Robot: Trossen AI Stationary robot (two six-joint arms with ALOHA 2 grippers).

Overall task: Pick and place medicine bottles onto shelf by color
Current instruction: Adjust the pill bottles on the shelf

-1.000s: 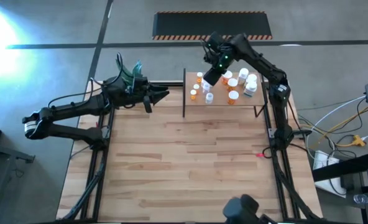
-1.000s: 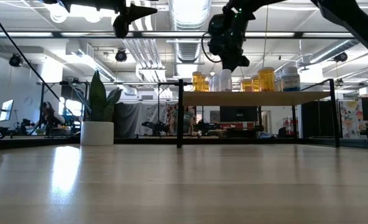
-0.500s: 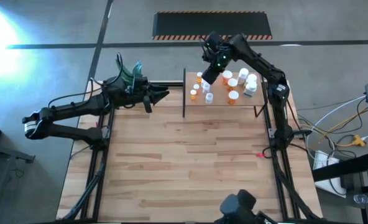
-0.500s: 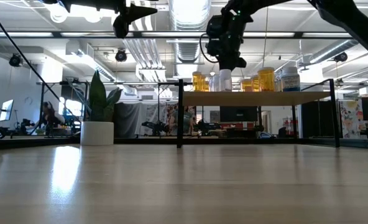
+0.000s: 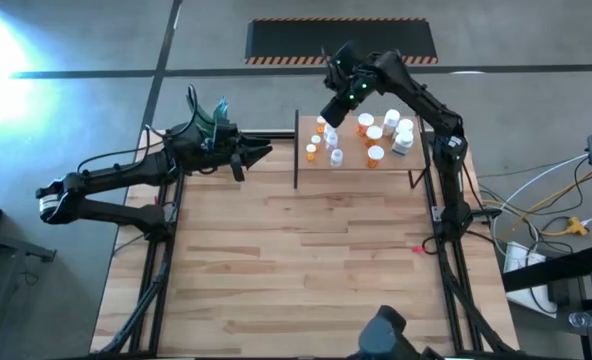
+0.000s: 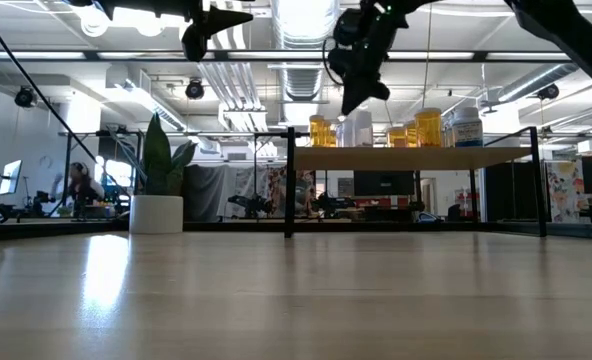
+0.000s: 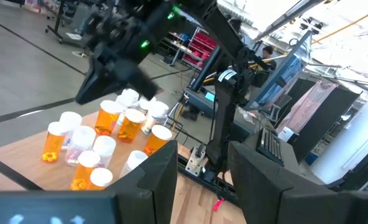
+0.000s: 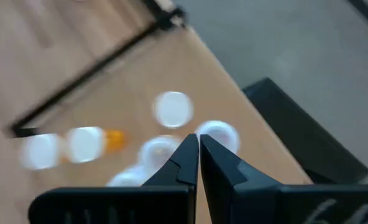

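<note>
The big slatted wooden tabletop (image 5: 296,260) carried no bottles. Every white-capped orange, white and clear medicine bottle (image 5: 375,154) stood on the small light-wood shelf (image 6: 406,157), just below the right gripper (image 5: 332,108), jaws shut and holding nothing; sorting looked nearly finished. The left gripper (image 5: 261,152) waited well apart, jaws partly open.

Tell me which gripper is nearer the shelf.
Right. The right gripper hangs shut just above the shelf and its bottles; the left gripper waits off the shelf's left side, near the plant.
</note>
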